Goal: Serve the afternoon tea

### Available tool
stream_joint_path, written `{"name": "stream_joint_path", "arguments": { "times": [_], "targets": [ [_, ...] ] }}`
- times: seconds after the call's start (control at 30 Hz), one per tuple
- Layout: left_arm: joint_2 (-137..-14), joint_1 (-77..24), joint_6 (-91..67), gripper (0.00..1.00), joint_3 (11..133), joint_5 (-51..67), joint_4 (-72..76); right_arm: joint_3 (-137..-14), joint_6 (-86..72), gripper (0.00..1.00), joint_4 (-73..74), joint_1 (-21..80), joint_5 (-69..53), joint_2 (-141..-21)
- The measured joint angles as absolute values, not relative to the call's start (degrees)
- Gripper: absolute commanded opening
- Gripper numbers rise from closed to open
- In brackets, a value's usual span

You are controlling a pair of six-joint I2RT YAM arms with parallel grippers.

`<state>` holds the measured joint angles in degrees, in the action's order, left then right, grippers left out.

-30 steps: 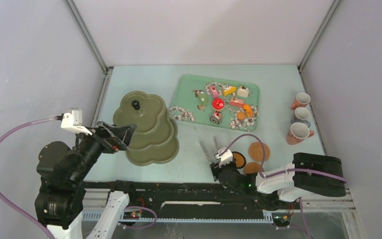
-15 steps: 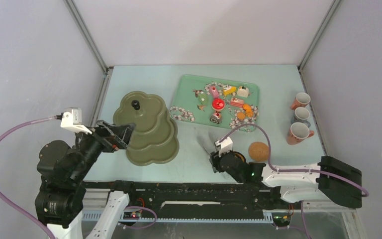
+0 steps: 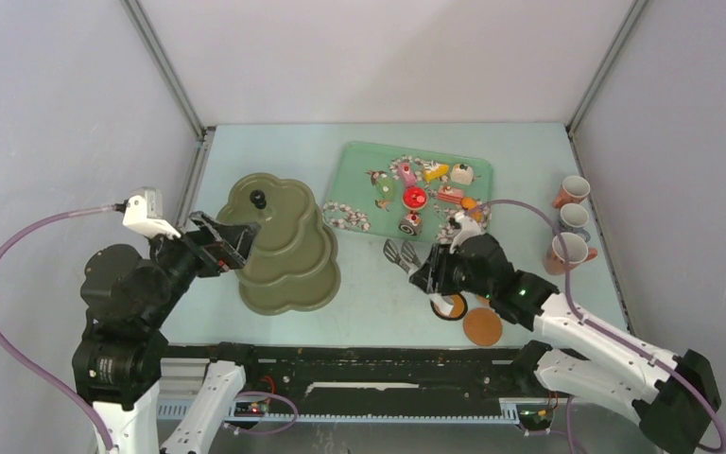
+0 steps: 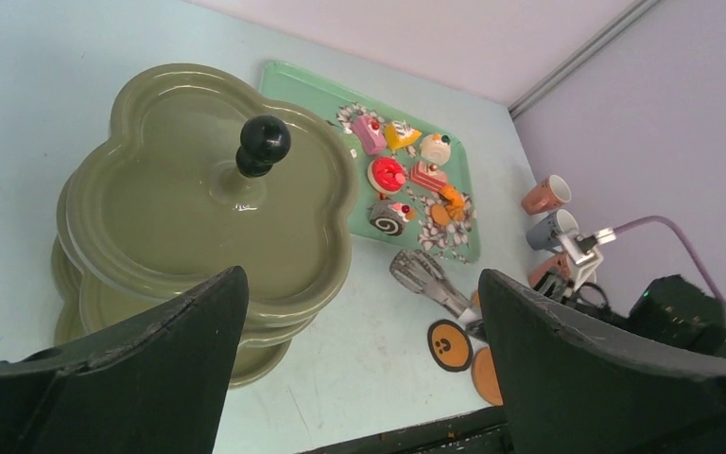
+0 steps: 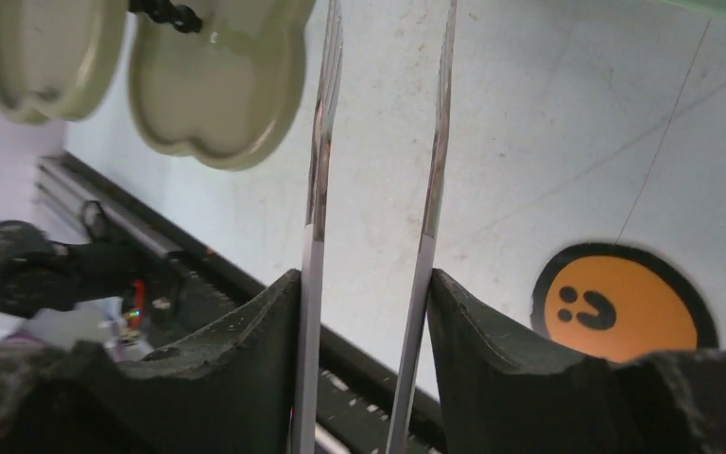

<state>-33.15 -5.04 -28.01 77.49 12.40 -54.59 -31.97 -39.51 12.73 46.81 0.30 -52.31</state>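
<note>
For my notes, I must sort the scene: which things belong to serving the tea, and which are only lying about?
For the job: toy pastries, three-tier stand, three cups, coasters.
Not served: floral tray; metal tongs, a tool held in the right gripper.

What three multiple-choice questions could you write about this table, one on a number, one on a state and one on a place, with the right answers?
1. How many cups stand at the right side of the table?
A) two
B) five
C) three

2. What does the right gripper hold?
A) the metal tongs
B) one of the cups
C) nothing

3. Where do the toy pastries lie?
A) inside the cups
B) on the floral tray
C) in the right gripper

Answers:
1 C: the top view shows three cups in a row.
2 A: in the right wrist view, the two arms of the tongs run between its fingers.
3 B: all the pastries sit on the tray.
</note>
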Motion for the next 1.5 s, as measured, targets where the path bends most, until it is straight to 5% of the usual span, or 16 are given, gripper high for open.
{"name": "stream_joint_path", "arguments": {
  "times": [0.3, 0.53, 1.5],
  "targets": [
    [-34.24, -5.04, -27.97, 0.98, 78.56, 9.61, -55.46, -44.25, -43.97, 0.51, 26.61, 27.7, -19.51, -52.82],
    [-35.62, -5.04, -28.51, 0.98, 76.71, 8.47, -54.11, -52.56, -38.17, 0.49, 32.34, 17.34, -28.47, -63.81],
    [-42.78, -5.52, -23.35, 0.98, 83.92, 4.69, -54.54, -64.99, 8.38, 0.5, 34.74, 10.02, -36.05, -80.71]
  ]
}}
